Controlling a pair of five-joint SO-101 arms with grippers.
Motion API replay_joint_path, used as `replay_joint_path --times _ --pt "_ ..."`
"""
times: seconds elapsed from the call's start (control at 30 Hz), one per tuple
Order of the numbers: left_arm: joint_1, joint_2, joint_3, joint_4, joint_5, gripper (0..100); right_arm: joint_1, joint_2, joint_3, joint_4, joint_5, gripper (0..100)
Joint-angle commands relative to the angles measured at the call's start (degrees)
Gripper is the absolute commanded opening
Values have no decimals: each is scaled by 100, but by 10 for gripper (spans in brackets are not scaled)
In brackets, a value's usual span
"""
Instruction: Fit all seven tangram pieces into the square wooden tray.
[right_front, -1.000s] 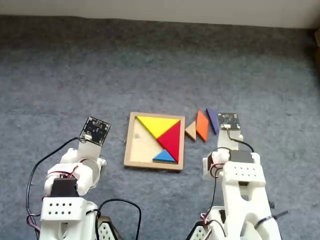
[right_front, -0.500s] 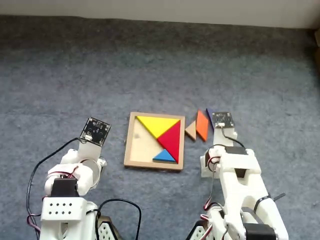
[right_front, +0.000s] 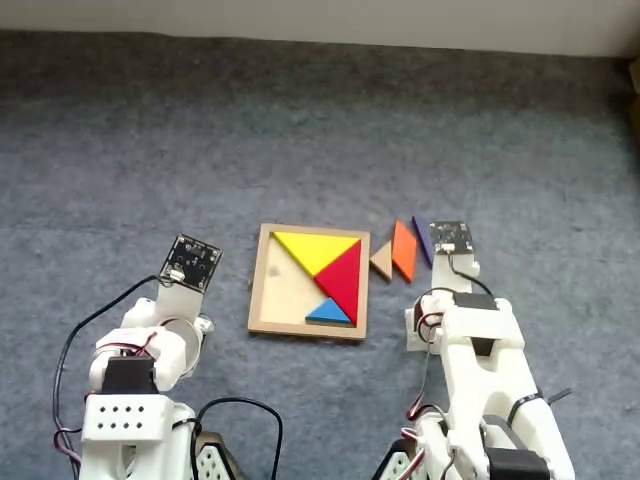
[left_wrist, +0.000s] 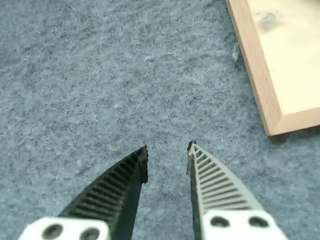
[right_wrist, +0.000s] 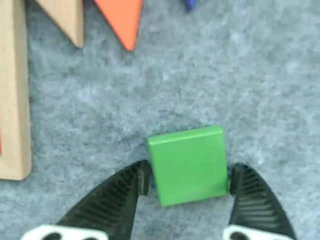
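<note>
Step in hand, as we judge it: picking up the green square (right_wrist: 187, 165). It lies flat on the carpet, on the right of the tray (right_front: 262, 300) and apart from it. The right gripper (right_wrist: 189, 179) is spread open around the square, one finger at each side edge, not yet clamped.

The left gripper (left_wrist: 167, 152) hangs over bare carpet beside the tray's left rim, jaws parted and holding nothing.

In the tray: yellow triangle (right_front: 312, 250), red triangle (right_front: 343, 280), blue triangle (right_front: 328, 312). Its left part is bare. Just right of the tray lie the wood triangle (right_front: 381, 262), orange piece (right_front: 403, 250) and purple piece (right_front: 424, 240).

Next move, in our view: close squarely on the square, lift, carry it over the rim.

We can read no writing on the pieces or tray.
</note>
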Motion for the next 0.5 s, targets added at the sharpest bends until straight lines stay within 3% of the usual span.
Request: replay_joint_path --times 0.0,0.13,0.47 --pt "-57 -75 -22 -97 35 148 66 92 -409 -286 53 126" --pt "-57 -75 -22 -97 35 148 66 92 -505 -286 53 57" --pt "-57 -75 -22 -97 35 148 75 -426 -505 -277 53 53"
